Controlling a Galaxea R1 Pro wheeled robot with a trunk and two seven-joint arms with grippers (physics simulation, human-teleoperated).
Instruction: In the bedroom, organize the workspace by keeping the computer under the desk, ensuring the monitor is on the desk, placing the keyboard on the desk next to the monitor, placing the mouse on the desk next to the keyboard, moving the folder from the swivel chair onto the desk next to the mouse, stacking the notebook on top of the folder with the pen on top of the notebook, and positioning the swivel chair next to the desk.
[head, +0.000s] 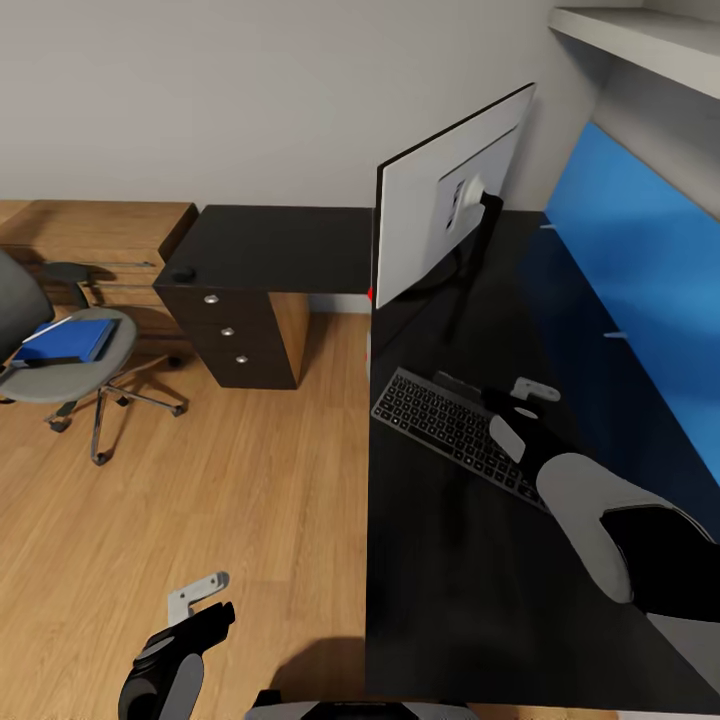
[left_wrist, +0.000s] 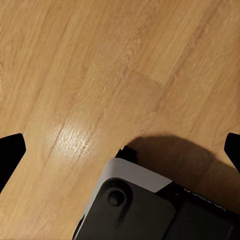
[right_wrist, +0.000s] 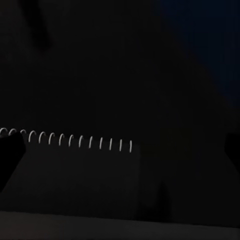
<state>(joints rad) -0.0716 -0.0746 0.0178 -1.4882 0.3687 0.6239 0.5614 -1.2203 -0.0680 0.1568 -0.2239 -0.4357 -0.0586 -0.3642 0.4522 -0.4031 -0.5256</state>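
Black glossy desk carries monitor; keyboard in front of monitor. Right gripper above keyboard's far edge, fingers spread, holding nothing. Folder on swivel chair, well away from desk. Left gripper idle above floor, fingers spread.

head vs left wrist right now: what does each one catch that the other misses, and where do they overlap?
Head view alone: the desk with the monitor and keyboard on it, the mouse on the far wing, the swivel chair carrying the blue folder, the right gripper over the keyboard.

Left wrist alone: the top of the robot's dark base, seen close up.

Shared: the wood floor and the left gripper, whose fingertips stand wide apart at the wrist picture's edges.
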